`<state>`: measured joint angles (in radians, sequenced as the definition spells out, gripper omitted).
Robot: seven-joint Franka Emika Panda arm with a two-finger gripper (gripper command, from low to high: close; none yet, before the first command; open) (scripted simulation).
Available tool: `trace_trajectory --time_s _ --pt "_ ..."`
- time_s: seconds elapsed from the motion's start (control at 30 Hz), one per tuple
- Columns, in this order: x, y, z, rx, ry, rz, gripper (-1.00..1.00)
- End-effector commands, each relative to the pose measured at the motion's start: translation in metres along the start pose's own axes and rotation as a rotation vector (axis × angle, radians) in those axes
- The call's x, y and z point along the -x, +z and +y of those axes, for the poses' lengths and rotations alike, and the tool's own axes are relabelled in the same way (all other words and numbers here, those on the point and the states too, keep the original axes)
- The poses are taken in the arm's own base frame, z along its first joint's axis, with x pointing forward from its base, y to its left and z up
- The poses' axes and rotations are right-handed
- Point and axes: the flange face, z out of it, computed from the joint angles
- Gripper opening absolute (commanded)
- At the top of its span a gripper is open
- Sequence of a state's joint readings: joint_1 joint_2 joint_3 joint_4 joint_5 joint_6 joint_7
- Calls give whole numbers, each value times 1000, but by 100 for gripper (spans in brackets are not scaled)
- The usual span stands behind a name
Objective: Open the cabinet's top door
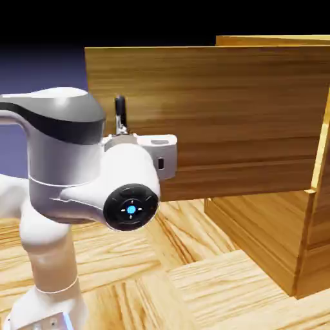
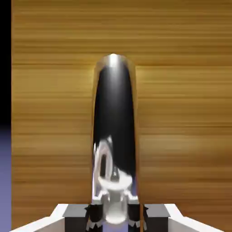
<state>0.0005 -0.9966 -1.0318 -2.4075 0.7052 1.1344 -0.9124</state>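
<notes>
The top door (image 1: pixel 225 116), a wide wood-grain panel, stands swung out from the cabinet (image 1: pixel 271 238) toward the exterior view's left. Its dark curved handle (image 1: pixel 120 106) sticks up near the door's free edge. My gripper (image 1: pixel 120 131) sits at that handle, mostly hidden behind the white hand and wrist. In the hand view the handle (image 2: pixel 113 122) runs up the middle, dark and glossy against the door's wood (image 2: pixel 181 113). My gripper (image 2: pixel 115 214) is shut on the handle's base, with a fingertip (image 2: pixel 93 216) pressed against each side of it.
The cabinet body stands at the exterior view's right, on a wood-patterned floor (image 1: pixel 193 277). My white arm (image 1: pixel 58 193) fills the lower left, close in front of the open door.
</notes>
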Motion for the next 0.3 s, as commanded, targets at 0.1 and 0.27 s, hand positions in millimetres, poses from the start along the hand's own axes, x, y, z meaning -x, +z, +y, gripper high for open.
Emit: trace_trajectory --time_s 0.1,0.27 --pt "-8 -34 9 -51 0 -50 -100" --pt "-18 -65 18 -100 0 -99 -100"
